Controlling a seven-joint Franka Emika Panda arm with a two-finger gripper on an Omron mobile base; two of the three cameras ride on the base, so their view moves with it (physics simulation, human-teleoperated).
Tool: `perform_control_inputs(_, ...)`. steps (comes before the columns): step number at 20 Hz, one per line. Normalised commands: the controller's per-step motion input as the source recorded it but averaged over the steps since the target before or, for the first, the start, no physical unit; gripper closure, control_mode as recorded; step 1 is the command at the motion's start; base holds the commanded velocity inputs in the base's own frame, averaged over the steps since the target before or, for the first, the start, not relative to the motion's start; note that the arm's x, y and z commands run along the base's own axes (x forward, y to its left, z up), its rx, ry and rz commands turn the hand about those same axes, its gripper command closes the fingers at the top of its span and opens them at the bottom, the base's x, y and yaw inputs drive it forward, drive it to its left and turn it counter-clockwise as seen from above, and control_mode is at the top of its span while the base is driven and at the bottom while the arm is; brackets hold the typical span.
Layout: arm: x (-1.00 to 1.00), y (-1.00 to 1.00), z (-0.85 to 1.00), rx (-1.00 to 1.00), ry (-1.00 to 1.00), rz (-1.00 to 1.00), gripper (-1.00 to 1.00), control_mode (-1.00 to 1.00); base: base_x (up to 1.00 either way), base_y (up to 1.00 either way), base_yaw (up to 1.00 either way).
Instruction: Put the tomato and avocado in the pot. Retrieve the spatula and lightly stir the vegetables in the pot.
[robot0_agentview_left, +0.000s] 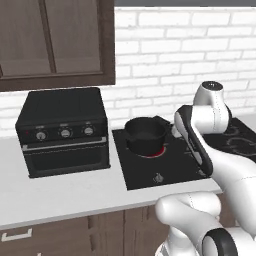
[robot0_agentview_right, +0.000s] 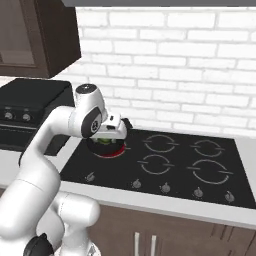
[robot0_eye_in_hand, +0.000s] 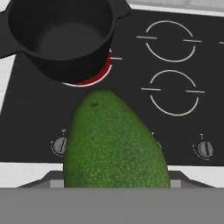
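Observation:
A big green avocado (robot0_eye_in_hand: 114, 144) hangs close in front of the hand camera, above the front of the cooktop. My gripper (robot0_agentview_right: 105, 142) is shut on it, and a bit of its green skin (robot0_agentview_right: 105, 141) shows under the white hand. My fingertips show on either side of the avocado in the hand view. Just beyond it, the matte black pot (robot0_eye_in_hand: 61, 37) stands on a glowing red burner (robot0_eye_in_hand: 94, 76); the part of its inside that I can see is bare. The left base view shows the pot (robot0_agentview_left: 145, 134) beside my arm. The tomato and the spatula are out of view.
A black countertop oven (robot0_agentview_left: 64, 131) stands on the white counter (robot0_agentview_left: 60, 195) left of the cooktop (robot0_agentview_right: 165, 160). Several burner rings and a row of knobs (robot0_agentview_right: 165, 187) lie to the right. A white brick wall is behind, with dark cabinets above.

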Motion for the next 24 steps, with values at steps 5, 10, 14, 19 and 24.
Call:
perform_control_inputs(5,0.08,0.03,0.04,0.00,-0.01,0.00,1.00,-1.00,0.41,0.31,0.00)
perform_control_inputs(10,0.59,0.09,0.09,0.00,-0.05,0.00,1.00,-1.00,0.00,0.00,0.00)
perform_control_inputs(14,0.97,0.34,-0.21,0.00,0.00,0.00,1.00,-1.00,0.00,0.00,0.00)
perform_control_inputs(19,0.84,0.13,-0.43,0.00,0.00,0.00,1.00,-1.00,0.00,0.00,0.00)
perform_control_inputs(24,0.49,0.04,-0.59,0.00,0.00,0.00,1.00,-1.00,0.00,0.00,0.00)
